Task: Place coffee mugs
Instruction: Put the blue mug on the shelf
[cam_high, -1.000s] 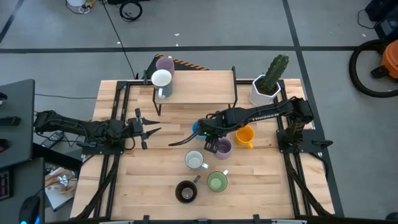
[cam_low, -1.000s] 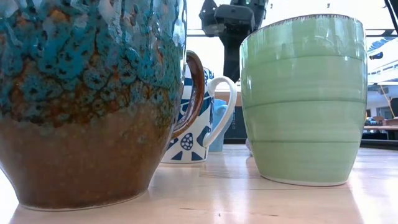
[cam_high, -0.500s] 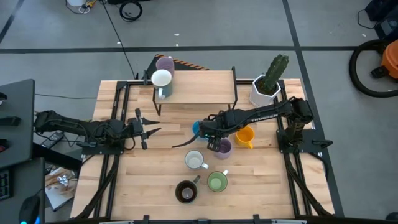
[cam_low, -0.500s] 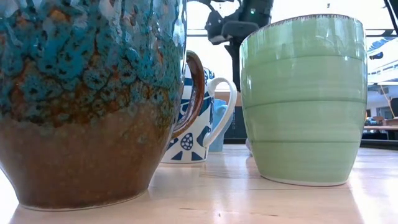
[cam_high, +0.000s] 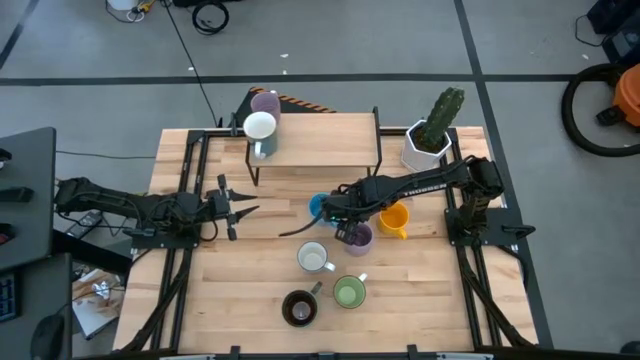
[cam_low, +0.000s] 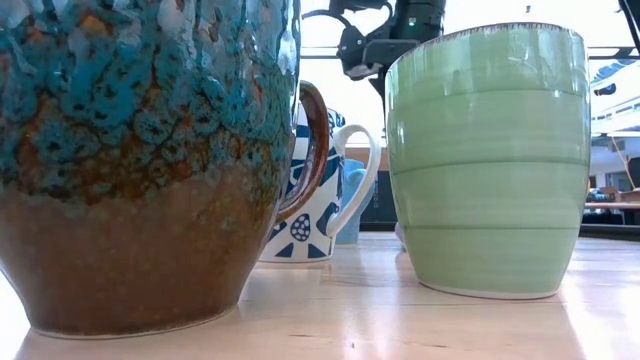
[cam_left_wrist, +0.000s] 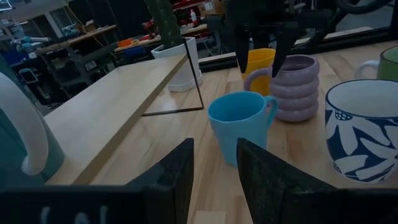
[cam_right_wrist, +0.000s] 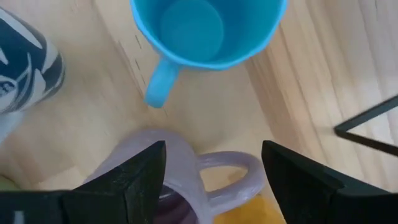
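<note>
My right gripper (cam_high: 347, 231) (cam_right_wrist: 213, 147) hangs open, pointing steeply down over a ribbed lilac mug (cam_high: 358, 237) (cam_left_wrist: 297, 87) standing mid-table. Its fingers (cam_right_wrist: 142, 174) flank the mug's handle (cam_right_wrist: 231, 167); I see no touch. Beside it stand a blue mug (cam_high: 320, 207) (cam_right_wrist: 205, 28) and an orange mug (cam_high: 394, 220). Nearer the front stand a white blue-patterned mug (cam_high: 314, 258), a green mug (cam_high: 349, 292) and a dark brown mug (cam_high: 299, 308). Another lilac mug (cam_high: 265, 102) and a teal mug (cam_high: 259, 127) sit on the wooden shelf (cam_high: 320, 140). My left gripper (cam_high: 243, 208) (cam_left_wrist: 214, 143) waits open at the left.
A white faceted pot with a green cactus (cam_high: 430, 140) stands at the back right, beside the shelf's thin black legs (cam_left_wrist: 198, 81). Bare wood (cam_high: 250, 270) lies at the front left of the table. Black frames run along both side edges.
My right gripper has tipped more steeply downward over the lilac mug and rolled a little. The mugs stand where they were.
</note>
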